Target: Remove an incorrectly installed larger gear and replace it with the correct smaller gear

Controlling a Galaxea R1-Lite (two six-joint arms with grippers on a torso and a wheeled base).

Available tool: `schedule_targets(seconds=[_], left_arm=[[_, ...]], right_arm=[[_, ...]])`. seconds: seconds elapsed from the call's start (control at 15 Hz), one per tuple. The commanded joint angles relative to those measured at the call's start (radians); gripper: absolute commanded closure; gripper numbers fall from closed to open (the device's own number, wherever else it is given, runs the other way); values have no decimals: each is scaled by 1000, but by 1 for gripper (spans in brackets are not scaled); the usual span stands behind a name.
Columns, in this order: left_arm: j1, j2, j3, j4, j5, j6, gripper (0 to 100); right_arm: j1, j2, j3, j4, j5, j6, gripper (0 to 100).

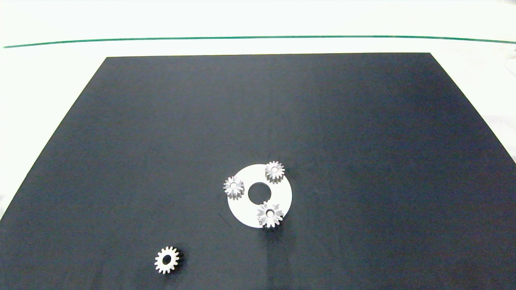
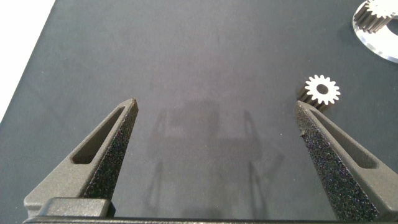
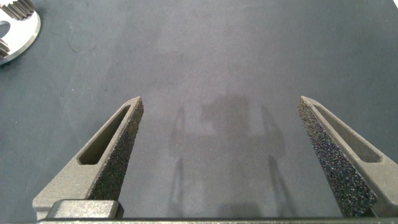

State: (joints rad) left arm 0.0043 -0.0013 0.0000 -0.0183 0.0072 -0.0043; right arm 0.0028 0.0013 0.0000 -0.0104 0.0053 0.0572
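Nothing done yet. The larger gear (image 1: 270, 214) is sitting on the white disc (image 1: 242, 209), near edge, w/ two small gears. The smaller gear (image 1: 167, 260) is lying loose on the mat, well apart. Left gripper (image 2: 216, 107) and right gripper (image 3: 221, 102) are hovering over bare mat, jaws wide, holding nothing. Removal and swap both outstanding.

A matt black mat (image 1: 161, 141), fine-grained like cloth, covered the pale, smooth desk (image 1: 48, 72). On it lay a flat white ring-shaped disc (image 1: 242, 209) with a smooth, faintly glossy face. The wide silver star-toothed larger gear (image 1: 270, 214) looked like bright cast metal, as did two small blunt-toothed silver gears (image 1: 234, 187) (image 1: 275, 171). The smaller silver-white gear with the wide hole (image 1: 167, 259) had a pale, satin metal face. The grey fingers (image 2: 109, 158) (image 3: 112, 155) looked like matt plastic, their inner pads rough and gritty.
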Motion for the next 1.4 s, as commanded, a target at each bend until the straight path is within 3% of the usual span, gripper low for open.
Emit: schedule_targets(seconds=[0.07,1.13,1.27,1.33,1.4], left_arm=[[0,1,0,0,0,0,0],[0,1,0,-2,4,0,0],[0,3,-18,1,17,9,0],[5,43,-94,49,17,29,0],[3,95,-204,155,17,30,0]], right_arm=[[0,2,0,0,1,-2,0],[0,0,0,1,2,-2,0],[-1,6,-6,12,-33,-7,0],[-3,13,-15,30,-65,-23,0],[0,14,-35,58,-73,-60,0]])
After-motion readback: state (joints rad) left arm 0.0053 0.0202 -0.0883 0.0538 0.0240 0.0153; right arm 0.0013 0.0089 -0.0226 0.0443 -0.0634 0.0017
